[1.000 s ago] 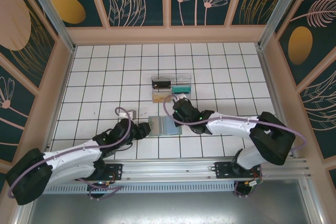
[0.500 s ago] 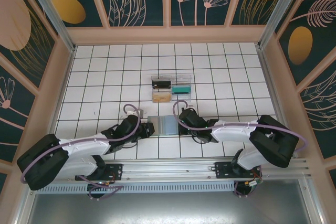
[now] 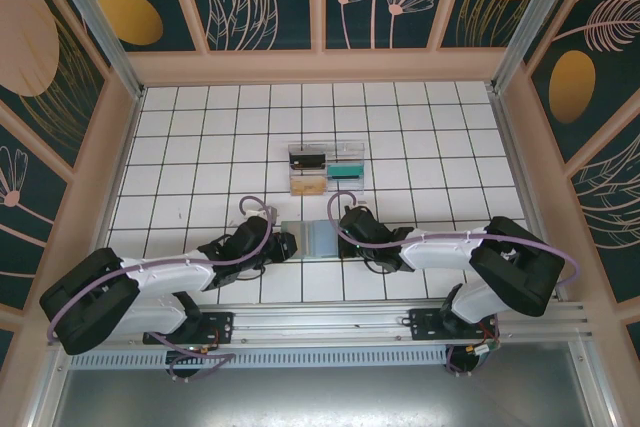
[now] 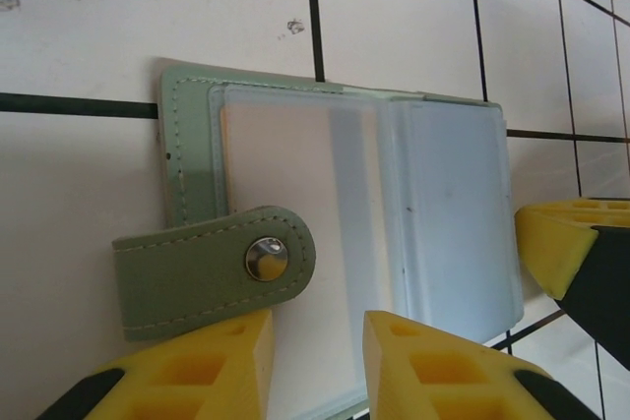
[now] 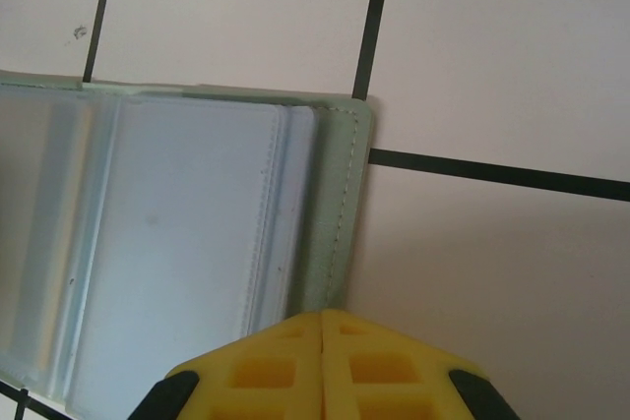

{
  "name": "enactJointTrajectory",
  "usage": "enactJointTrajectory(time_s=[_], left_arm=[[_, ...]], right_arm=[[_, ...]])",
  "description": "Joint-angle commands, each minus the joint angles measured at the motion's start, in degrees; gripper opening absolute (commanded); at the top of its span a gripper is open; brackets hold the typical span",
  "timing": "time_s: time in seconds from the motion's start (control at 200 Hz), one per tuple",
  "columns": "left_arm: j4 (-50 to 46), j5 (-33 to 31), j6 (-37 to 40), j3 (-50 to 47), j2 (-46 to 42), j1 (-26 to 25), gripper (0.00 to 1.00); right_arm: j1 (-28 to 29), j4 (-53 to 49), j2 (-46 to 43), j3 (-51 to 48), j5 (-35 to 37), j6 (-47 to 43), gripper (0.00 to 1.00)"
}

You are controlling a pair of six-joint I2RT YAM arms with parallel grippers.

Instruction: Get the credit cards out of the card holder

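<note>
Green card holder (image 4: 187, 164) lies open.

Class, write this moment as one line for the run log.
card holder: open flat on tiled table | left gripper: jaws apart by snap strap | right gripper: shut at opposite edge

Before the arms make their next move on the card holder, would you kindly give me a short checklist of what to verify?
1. Card holder open and flat on the table: ok.
2. Strap off the sleeves: not ok, its snap end lies over the panel on the left arm's side.
3. Left gripper jaws apart at the holder's near edge: ok.
4. Right gripper shut at the holder's right edge: ok; whether it presses down, cannot tell.
5. Credit cards visible to grab: cannot tell, the sleeves are frosted.
</note>
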Motion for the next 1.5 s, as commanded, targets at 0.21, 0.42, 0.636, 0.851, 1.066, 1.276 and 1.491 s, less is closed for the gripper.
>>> enactJointTrajectory(time_s=[0.21,0.42,0.636,0.851,1.066,1.276,1.491], left_arm=[[-0.1,-0.8,0.8,1.2,3.1,0.0,0.30],[-2.9,-3.1,0.4,1.6,3.0,0.0,0.27],[1.7,0.8,0.3,1.2,4.9,0.0,0.29],[3.9,2.7,0.3,1.1,5.6,0.0,0.30],[5.8,5.1,0.8,1.2,5.7,0.0,0.31],[8.7,7.2,0.6,2.5,7.8,-0.5,0.31],[9.1,6.8,0.7,5.2,9.3,-1.9,0.31]], right_arm=[[0.2,1.0,1.2,1.2,-1.5,1.1,0.08],[0.2,1.0,1.3,1.1,-1.6,1.3,0.08],[0.2,1.4,1.6,1.0,-1.7,1.5,0.08],[0.2,1.8,2.3,0.9,-2.0,1.7,0.08],[0.2,2.1,3.1,1.1,-2.4,1.7,0.08],[0.3,2.1,3.1,1.2,-2.5,1.8,0.08],[0.4,2.3,3.2,1.0,-2.5,2.0,0.08]])
